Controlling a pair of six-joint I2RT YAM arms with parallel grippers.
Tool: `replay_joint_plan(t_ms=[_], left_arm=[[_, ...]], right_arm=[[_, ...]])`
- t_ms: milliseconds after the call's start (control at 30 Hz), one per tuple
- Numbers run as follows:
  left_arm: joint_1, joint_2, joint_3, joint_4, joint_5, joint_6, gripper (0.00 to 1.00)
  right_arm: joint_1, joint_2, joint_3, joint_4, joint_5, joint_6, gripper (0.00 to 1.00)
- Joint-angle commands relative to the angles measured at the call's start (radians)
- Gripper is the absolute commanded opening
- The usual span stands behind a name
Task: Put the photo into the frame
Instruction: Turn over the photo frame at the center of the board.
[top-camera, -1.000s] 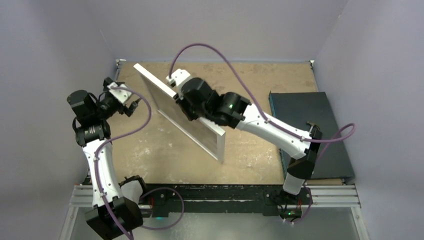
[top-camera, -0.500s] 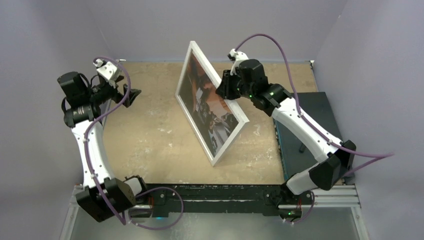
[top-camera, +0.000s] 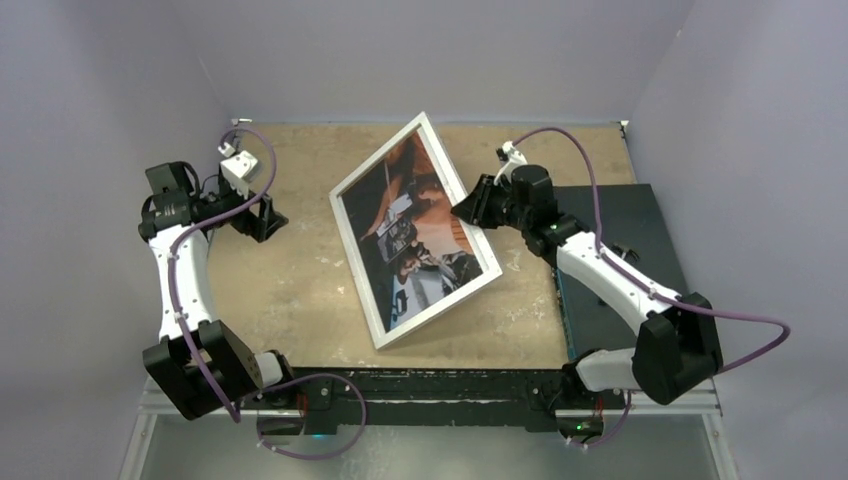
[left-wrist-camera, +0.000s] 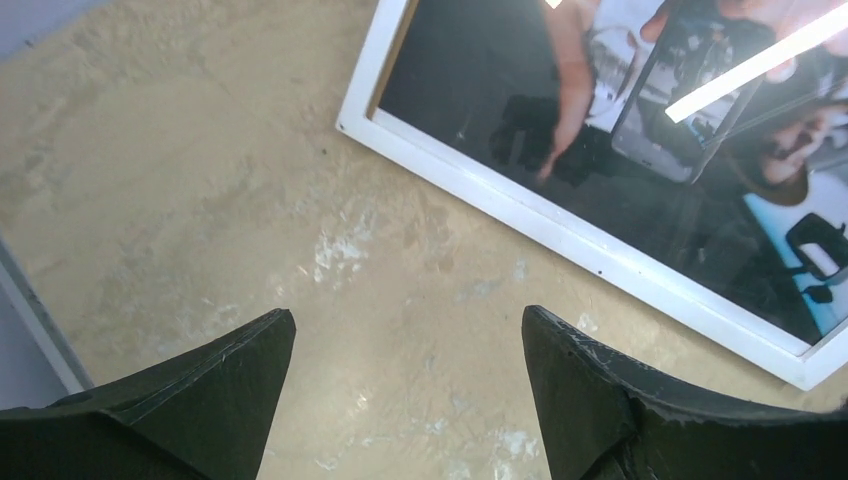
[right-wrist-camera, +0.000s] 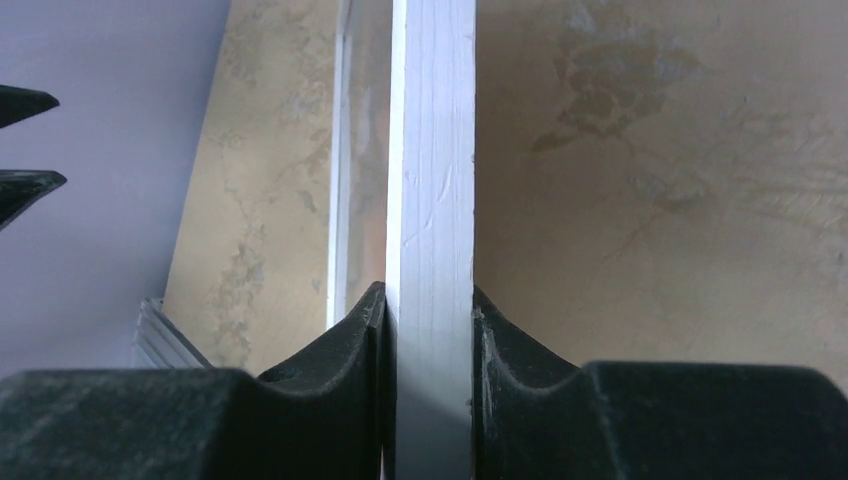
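1. Bench (top-camera: 290, 290): sand-coloured, mottled board, walled on three sides.

2. Frame (top-camera: 357, 268): large, thin white rails, turned at an angle at the bench's middle with its front toward the overhead camera. It stood tilted. The right rail was lifted and the left side was low, and whether that side touched the board could not be told. The left wrist view showed its near rail (left-wrist-camera: 560, 235) and two corners.

3. Photo (top-camera: 415, 230): it sat inside the frame's opening, image side out, dark with orange-brown and pale blue-white patches. Bright reflections crossed its face (left-wrist-camera: 600, 150).

4. Dark mat (top-camera: 640, 220): flat, at the bench's right edge, partly under the right arm.

5. Right end effector (top-camera: 465, 208): it was clamped on the frame's right rail, with one finger on each face of the white edge (right-wrist-camera: 432, 200).

6. Left end effector (top-camera: 268, 215): its jaws were spread wide and held nothing. It hung over bare board to the left of the frame, apart from it (left-wrist-camera: 408, 320).
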Motion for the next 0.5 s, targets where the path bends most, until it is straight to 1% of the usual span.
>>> replay_joint_plan(t_ms=[0,100,200,300,400,467], left_arm=[[0.008,-0.013,-0.072,-0.05,-0.038,0.121,0.82],[0.007,0.028,-0.084,-0.102,-0.046,0.178,0.8],[0.008,0.071,-0.077,-0.149,-0.06,0.213,0.78],[0.008,0.089,-0.083,-0.166,-0.066,0.233,0.77],[0.007,0.079,-0.109,-0.139,-0.073,0.214,0.79],[0.009,0.065,-0.129,-0.096,-0.077,0.174,0.83]], right_arm=[[0.003,-0.057,-0.138,0.175,0.008,-0.018,0.13],[0.002,-0.086,-0.255,0.279,0.04,0.035,0.16],[0.001,-0.089,-0.326,0.344,0.108,0.074,0.23],[-0.001,-0.091,-0.384,0.4,0.168,0.1,0.32],[-0.001,-0.073,-0.436,0.462,0.205,0.122,0.41],[-0.001,-0.044,-0.445,0.475,0.209,0.123,0.45]])
